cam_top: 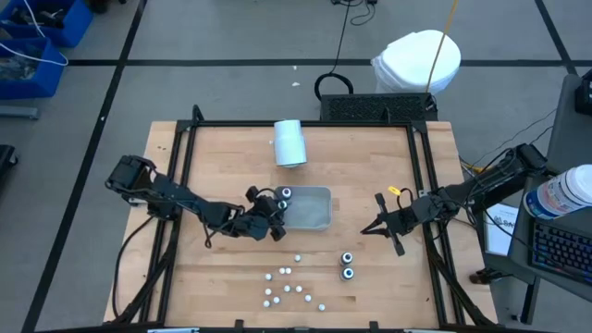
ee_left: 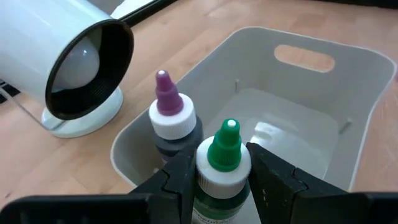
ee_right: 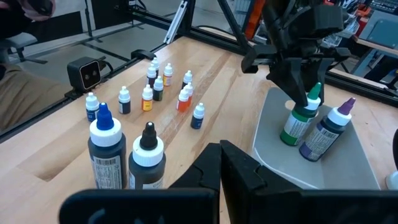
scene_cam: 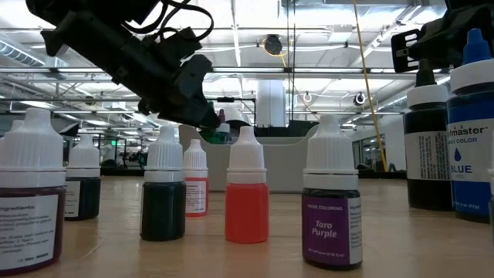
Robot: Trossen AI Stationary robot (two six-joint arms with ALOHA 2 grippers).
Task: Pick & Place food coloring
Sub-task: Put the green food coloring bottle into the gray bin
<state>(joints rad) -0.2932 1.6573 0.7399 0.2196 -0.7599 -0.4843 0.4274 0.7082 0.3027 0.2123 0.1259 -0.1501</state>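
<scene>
Labels: "Taro Purple", "BLUE". Green-capped bottle upright in left claw; right claw clenched at 3 o'clock.

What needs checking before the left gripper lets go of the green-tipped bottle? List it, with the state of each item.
1. Grip: left gripper is shut on the green-tipped bottle, just below its cap. Ok.
2. Position: the bottle is over the grey tray, inside its rim. Ok.
3. Neighbour: the purple-tipped bottle stands upright in the tray, close beside the held one. Cannot tell whether they touch.
4. Bottle seated on the tray floor: its base is hidden. Cannot tell.
5. Right gripper: shut, empty, off to the tray's right. Ok.
6. White lamp: standing outside the tray. Ok.
</scene>
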